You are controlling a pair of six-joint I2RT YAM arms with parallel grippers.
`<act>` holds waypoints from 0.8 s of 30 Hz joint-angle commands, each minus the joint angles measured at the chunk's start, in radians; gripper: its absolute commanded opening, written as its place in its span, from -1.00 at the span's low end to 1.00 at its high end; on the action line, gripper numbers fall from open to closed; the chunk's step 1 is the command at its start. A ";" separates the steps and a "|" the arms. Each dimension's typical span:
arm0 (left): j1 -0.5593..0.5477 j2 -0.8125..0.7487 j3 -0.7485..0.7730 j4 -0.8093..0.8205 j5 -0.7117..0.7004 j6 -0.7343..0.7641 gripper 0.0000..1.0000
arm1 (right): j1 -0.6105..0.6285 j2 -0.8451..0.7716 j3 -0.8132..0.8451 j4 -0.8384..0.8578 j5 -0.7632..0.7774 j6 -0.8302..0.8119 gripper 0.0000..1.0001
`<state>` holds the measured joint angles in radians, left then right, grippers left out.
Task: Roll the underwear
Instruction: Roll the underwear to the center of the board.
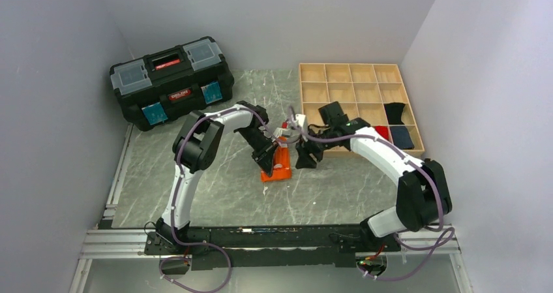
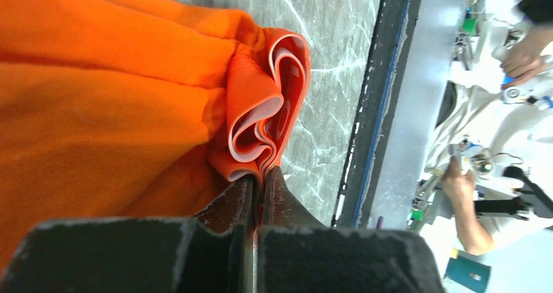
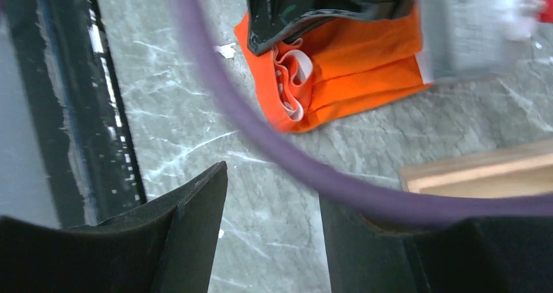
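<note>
A black toolbox (image 1: 171, 79) sits left of a wooden tray (image 1: 349, 82) holding cloth bundles (image 1: 395, 113).

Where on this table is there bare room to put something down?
Bare table lies in front of the toolbox, along the left side. Another patch runs from the underwear to the near edge. A narrower strip separates toolbox and wooden tray. The middle is crowded: left claw and right claw flank the underwear.
</note>
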<state>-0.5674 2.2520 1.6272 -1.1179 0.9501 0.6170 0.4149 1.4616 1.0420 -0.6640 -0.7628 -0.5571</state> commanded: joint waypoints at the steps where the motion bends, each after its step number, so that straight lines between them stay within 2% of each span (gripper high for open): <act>1: 0.025 0.057 0.073 -0.086 0.088 0.018 -1.00 | 0.129 -0.064 -0.063 0.182 0.204 -0.001 0.13; 15: 0.059 0.224 0.195 -0.184 0.101 -0.057 -1.00 | 0.484 0.022 -0.151 0.298 0.652 -0.171 0.10; 24: 0.064 0.269 0.246 -0.249 0.120 -0.035 -1.00 | 0.578 0.102 -0.215 0.433 0.838 -0.220 0.04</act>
<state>-0.5030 2.4866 1.8374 -1.3823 1.0809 0.5415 0.9710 1.5421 0.8425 -0.3347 -0.0525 -0.7399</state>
